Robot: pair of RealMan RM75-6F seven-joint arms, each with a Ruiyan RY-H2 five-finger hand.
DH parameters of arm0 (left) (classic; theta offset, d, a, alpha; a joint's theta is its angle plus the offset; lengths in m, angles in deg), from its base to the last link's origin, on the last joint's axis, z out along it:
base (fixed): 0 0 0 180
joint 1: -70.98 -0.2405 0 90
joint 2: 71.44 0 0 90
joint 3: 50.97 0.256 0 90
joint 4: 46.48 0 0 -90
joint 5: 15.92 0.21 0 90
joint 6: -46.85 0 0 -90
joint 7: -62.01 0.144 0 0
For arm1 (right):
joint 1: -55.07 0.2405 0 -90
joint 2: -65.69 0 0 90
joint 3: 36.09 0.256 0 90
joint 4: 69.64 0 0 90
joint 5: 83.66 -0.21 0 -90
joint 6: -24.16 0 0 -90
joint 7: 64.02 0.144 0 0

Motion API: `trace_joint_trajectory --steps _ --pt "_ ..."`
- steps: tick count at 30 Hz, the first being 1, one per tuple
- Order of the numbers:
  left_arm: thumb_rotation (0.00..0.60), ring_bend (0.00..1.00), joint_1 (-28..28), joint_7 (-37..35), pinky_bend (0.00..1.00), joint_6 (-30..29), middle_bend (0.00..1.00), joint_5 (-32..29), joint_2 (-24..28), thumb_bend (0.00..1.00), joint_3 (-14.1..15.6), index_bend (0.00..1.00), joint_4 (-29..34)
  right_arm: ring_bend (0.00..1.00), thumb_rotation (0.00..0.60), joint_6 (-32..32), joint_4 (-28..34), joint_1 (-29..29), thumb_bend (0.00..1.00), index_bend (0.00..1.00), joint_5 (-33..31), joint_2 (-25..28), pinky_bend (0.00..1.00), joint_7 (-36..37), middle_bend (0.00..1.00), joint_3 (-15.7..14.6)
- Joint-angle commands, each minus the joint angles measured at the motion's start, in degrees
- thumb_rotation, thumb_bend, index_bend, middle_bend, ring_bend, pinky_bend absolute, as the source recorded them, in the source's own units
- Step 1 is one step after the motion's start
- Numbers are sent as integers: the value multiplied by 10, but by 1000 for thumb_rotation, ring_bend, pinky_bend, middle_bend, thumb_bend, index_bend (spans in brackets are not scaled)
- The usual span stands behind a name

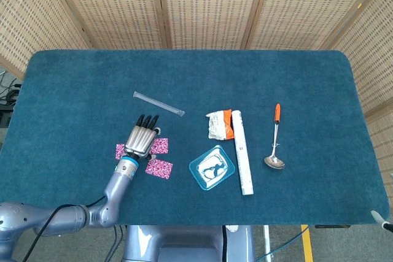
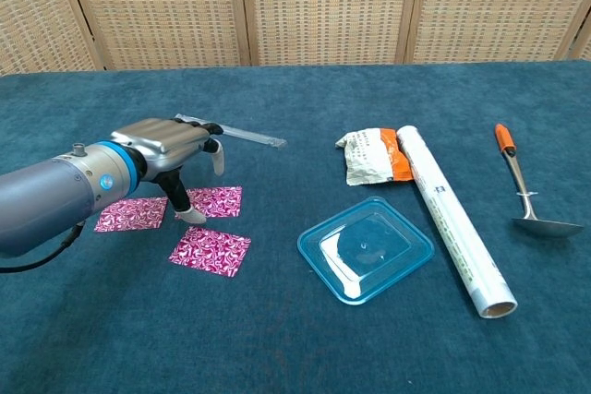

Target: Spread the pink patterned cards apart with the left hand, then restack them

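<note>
Three pink patterned cards lie apart on the blue cloth: a left card point(image 2: 129, 214), a middle card point(image 2: 212, 201) and a lower card point(image 2: 210, 250). The head view shows them as left card point(image 1: 120, 150), middle card point(image 1: 161, 145) and lower card point(image 1: 159, 168). My left hand point(image 2: 171, 149) hovers palm down over the gap between the left and middle cards. Its fingers are apart and one fingertip point(image 2: 194, 217) touches down at the middle card's near edge. It holds nothing. In the head view the left hand point(image 1: 142, 139) covers part of the middle card. Of the right hand point(image 1: 379, 217), only a pale tip shows at the bottom right corner.
A clear thin tube point(image 1: 159, 104) lies behind the cards. To their right are a blue plastic lid point(image 2: 366, 248), a crumpled snack packet point(image 2: 371, 156), a white roll point(image 2: 454, 220) and a spoon with an orange handle point(image 2: 519, 182).
</note>
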Motion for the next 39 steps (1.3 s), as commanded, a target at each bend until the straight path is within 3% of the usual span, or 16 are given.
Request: trace_joint_trajectory --steps 1,9,39 --pt "526 0 1 2 0 0 0 -2 -3 173 -2 311 -2 7 600 -1 -1 -1 2 181 0 0 0 1 243 0" --pt "529 0 2 9 0 3 0 -9 -15 223 -5 316 -14 7 600 -3 -4 -4 2 181 -2 0 0 4 243 0" --pt "531 0 0 23 0 13 0 -40 -24 253 -13 359 -27 7 600 -4 -7 -9 2 180 -4 0 0 7 243 1"
